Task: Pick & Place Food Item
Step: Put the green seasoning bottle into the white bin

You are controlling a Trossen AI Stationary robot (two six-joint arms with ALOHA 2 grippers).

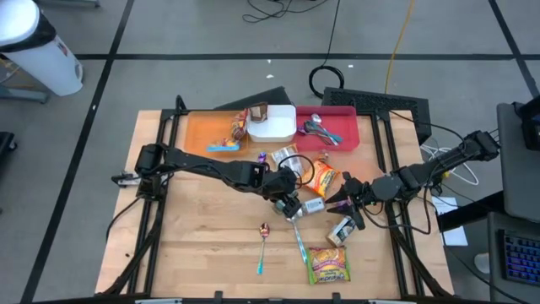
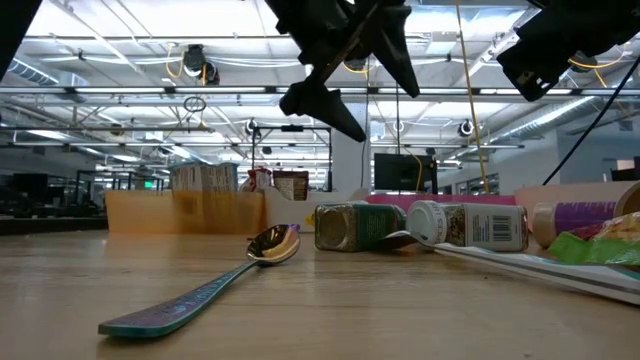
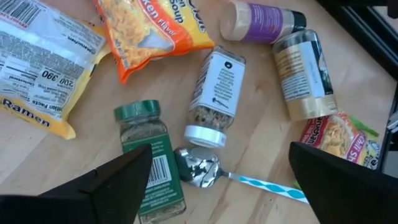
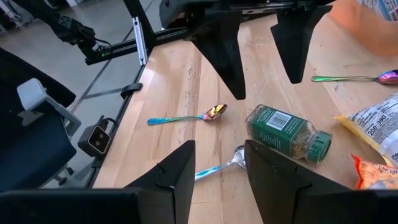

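We take the green-capped spice jar [image 3: 149, 158] as our landmark: it lies on its side on the wooden counter [image 1: 202, 245], in the middle of the clutter, with its cap pointing away from the left wrist camera. Directly above it we hold the left gripper [image 3: 214, 180], its fingers [image 3: 112, 186] spread as wide as they go and holding nothing. They straddle the jar and the bowl of the blue-striped spoon [image 3: 205, 169] just beside it, which suggests we are lining up a descent onto the jar, the likely food item to move.

Next to the jar, on the side away from the left arm's base, lies a white-capped jar [image 3: 214, 93] with its cap almost touching the spoon bowl. Beyond that are a purple-labelled bottle [image 3: 264, 22] and a larger seasoning jar [image 3: 305, 74]. An orange soup packet [image 3: 155, 31] and a yellow ramen packet [image 3: 43, 68] lie beyond the jar's cap end. Such close neighbours leave little room for the fingers, so the wide spread makes sense.

The right gripper [image 4: 214, 171] hovers near the jar on the right arm's side, fingers partly open and empty, apparently waiting. Well beyond the jar, at the counter's far edge, sit an orange tray [image 1: 198, 131] and a red tray [image 1: 350, 127], the probable destinations. An iridescent spoon [image 1: 262, 245] lies apart on the near side.
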